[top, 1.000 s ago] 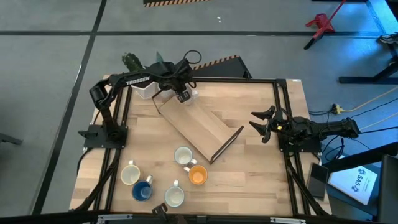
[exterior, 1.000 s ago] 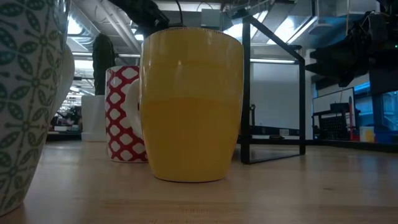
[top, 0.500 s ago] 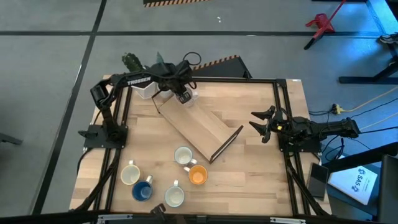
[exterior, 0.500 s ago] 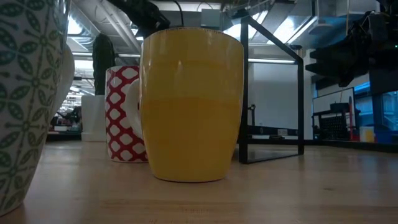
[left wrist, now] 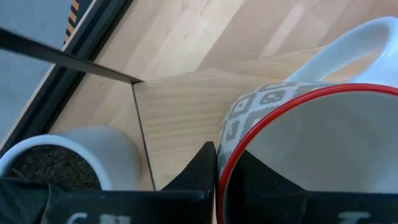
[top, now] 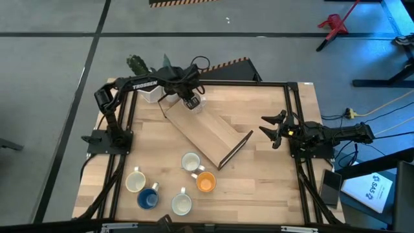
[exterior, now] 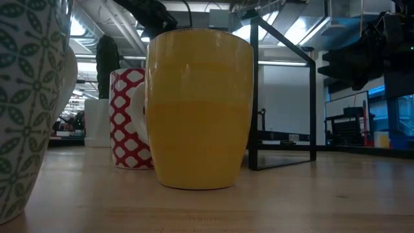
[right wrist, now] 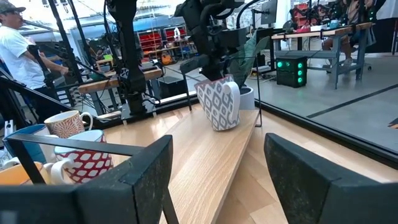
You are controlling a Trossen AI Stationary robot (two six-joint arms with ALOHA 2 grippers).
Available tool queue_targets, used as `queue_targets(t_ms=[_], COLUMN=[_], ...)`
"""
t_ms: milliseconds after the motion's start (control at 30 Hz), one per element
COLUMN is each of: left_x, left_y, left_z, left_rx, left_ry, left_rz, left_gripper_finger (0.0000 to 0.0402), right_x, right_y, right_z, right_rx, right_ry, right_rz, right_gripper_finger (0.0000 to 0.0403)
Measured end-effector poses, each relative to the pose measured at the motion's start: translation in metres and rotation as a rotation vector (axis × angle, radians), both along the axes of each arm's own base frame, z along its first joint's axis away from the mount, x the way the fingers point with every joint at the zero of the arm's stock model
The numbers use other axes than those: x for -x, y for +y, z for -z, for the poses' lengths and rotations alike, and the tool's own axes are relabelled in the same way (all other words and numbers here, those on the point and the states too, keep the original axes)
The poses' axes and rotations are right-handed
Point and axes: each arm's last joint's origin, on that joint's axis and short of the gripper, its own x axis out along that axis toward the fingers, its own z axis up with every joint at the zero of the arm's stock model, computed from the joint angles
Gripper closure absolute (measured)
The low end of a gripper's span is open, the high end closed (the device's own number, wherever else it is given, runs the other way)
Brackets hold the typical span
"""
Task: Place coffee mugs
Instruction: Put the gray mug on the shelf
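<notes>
My left gripper [top: 192, 101] reaches over the far end of the wooden tray [top: 207, 133] and is shut on a grey-diamond mug with a red rim [left wrist: 298, 124], also seen in the right wrist view [right wrist: 219, 104]. Five more mugs stand on their bases near the table's near edge: white [top: 190, 162], orange [top: 206, 183], white [top: 135, 181], blue [top: 148, 198] and white [top: 182, 205]. My right gripper [top: 266, 129] waits open at the table's right side, level with the tray's black frame end [top: 237, 151]. My left gripper holds the patterned mug by its rim [left wrist: 219, 171], one finger [left wrist: 200, 167] outside the wall and the other inside the cup. It comes from above, pointing down. The mug stays about upright over the tray's far end; whether its base touches the board, I cannot tell.
White pots with plants [top: 150, 94] stand at the table's far left corner, close beside the tray's far end [left wrist: 68, 155]. Black rails frame the table [top: 291, 87]. In the low view the orange mug [exterior: 199, 110] and a red-patterned mug [exterior: 129, 116] fill the foreground.
My left gripper, with the mug in it, has crept a little toward the table's near edge along the tray's far end. The five standing mugs and my right arm have kept still.
</notes>
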Motion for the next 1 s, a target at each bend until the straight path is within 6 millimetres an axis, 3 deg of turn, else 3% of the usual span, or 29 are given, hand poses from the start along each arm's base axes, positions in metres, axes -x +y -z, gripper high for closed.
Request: queue_targets(t_ms=[733,1000], left_x=[0.005,0.0025], left_y=[0.0063,0.0047], left_z=[-0.0014,-0.0018], left_rx=[-0.029,-0.069], left_ry=[0.023,0.035], left_rz=[-0.017,0.021], left_gripper_finger=[0.0384,0.0307], right_x=[0.0001,0.0001], right_y=[-0.0002,-0.0002], right_z=[0.0,0.0], right_rx=[0.019,0.019], right_ry=[0.006,0.006], right_rz=[0.008,0.008], right_gripper_finger=[0.0162,0.0162])
